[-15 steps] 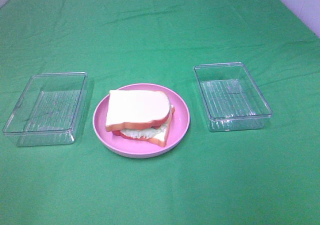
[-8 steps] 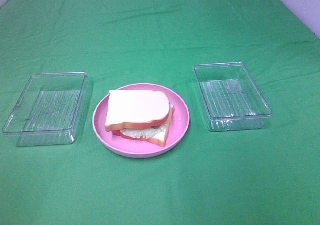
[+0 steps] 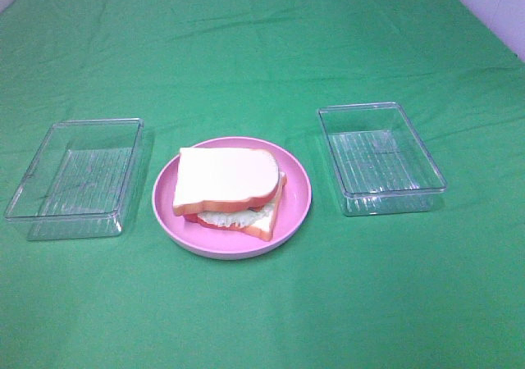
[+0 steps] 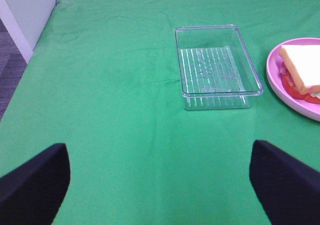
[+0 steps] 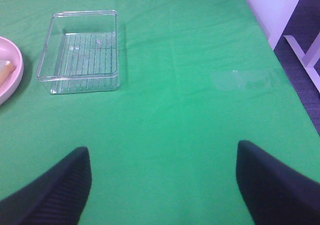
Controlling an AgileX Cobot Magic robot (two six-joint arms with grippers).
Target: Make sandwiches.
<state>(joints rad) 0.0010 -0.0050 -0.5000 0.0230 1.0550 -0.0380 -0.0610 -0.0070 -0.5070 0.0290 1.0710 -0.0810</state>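
Pink plate point(image 3: 297, 213) holds the sandwich point(image 3: 230, 190); left claw point(image 4: 160, 185) and right claw point(image 5: 162, 185) both gape apart.

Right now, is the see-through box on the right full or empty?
Empty. The right clear tray shows only its ribbed bottom through the plastic. The sandwich sits on the pink plate, not in it.

No writing, label, brand or number can be read anywhere in these views. The sandwich point(image 3: 228, 190), the plate point(image 3: 299, 190), the two clear trays and the green cloth point(image 3: 262, 49) carry plain surfaces only.
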